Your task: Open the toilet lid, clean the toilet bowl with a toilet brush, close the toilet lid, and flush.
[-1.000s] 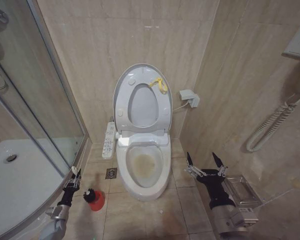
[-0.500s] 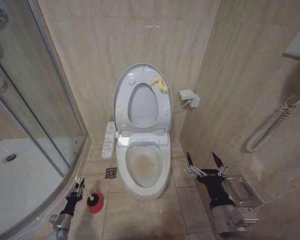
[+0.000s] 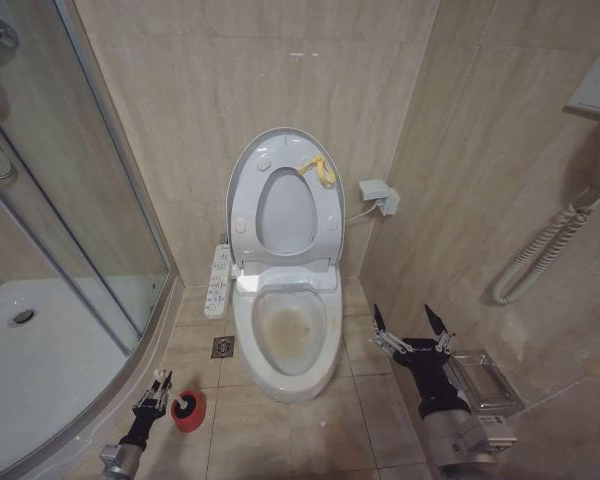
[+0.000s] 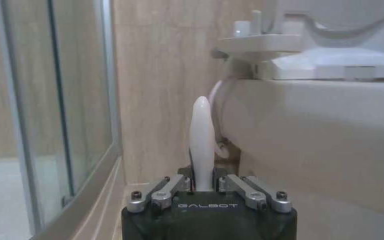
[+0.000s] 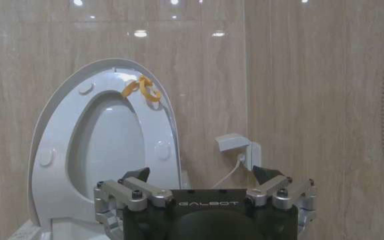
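Low at the robot's left, the left gripper (image 3: 158,392) is clamped on the thin white handle of the toilet brush (image 3: 183,403), whose round black bristle head sits in the short red cup holder (image 3: 189,415) on the beige floor tiles, just beside the curved sill of the glass shower enclosure (image 3: 70,240). In the left wrist view the smooth, tapered handle (image 4: 201,142) rises upright from between the metal fingers (image 4: 167,187), with the glossy ceramic side of the toilet close beside it. The toilet lid (image 3: 250,180) stands raised against the marbled wall tiles, a shiny white plastic oval with a yellow loop tag (image 3: 318,170) near its top edge, the ring-shaped seat lifted flat against it. Below, the toilet bowl (image 3: 285,335) is an elongated white basin with a yellowish stain inside. The right gripper (image 3: 412,322) hovers to the right of the bowl, its dark pointed fingers spread apart and holding nothing.
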Tool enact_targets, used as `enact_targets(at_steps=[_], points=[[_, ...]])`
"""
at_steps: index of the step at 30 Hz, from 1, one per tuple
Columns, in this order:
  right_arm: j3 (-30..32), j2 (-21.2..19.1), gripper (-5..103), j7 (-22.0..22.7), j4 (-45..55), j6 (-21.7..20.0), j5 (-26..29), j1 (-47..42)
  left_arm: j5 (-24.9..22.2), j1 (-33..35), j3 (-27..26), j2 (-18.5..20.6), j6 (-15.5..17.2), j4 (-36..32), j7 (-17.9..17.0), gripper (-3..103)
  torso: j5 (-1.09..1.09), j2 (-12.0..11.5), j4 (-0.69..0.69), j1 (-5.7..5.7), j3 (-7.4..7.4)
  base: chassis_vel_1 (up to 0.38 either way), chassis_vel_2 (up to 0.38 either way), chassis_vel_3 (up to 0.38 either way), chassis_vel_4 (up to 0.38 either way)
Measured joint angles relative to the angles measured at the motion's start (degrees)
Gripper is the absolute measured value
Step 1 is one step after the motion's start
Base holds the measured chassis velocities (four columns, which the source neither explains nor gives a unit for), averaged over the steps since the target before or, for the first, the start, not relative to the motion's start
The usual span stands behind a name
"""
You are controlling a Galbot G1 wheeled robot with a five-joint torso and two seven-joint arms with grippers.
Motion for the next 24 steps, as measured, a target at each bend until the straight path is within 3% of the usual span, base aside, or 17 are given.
enact_targets(at_steps=[16,17,18,19,24], points=[[0.01,0.01,100,0.03,0.00,0.00,-0.01,-0.01,4.94,1.82,0.07,-0.05,0.48,-2.04,-5.01,18,-0.06,-0.01,-0.01,0.00,0.03,0.000,0.000,0.000,0.000],[0.00,-0.06,100,-0.01,0.00,-0.01,0.00,0.01,4.98,1.83,0.08,-0.07,0.49,-2.03,-5.01,18,-0.19,-0.02,0.09,0.03,0.04,0.000,0.000,0.000,0.000],[0.00,-0.06,100,-0.01,0.00,-0.01,0.00,0.01,4.98,1.83,0.08,-0.07,0.49,-2.03,-5.01,18,-0.19,-0.02,0.09,0.03,0.04,0.000,0.000,0.000,0.000],[0.00,0.00,100,0.00,0.00,-0.01,0.00,-0.03,5.04,1.73,0.01,-0.03,0.46,-2.03,-4.98,31,-0.08,-0.01,0.00,0.01,0.03,0.000,0.000,0.000,0.000],[0.00,0.00,100,0.00,0.00,0.00,0.00,0.00,5.09,2.02,-0.20,0.01,0.47,-2.78,-4.24,31,-0.09,-0.01,-0.01,0.02,0.02,0.000,0.000,0.000,0.000]])
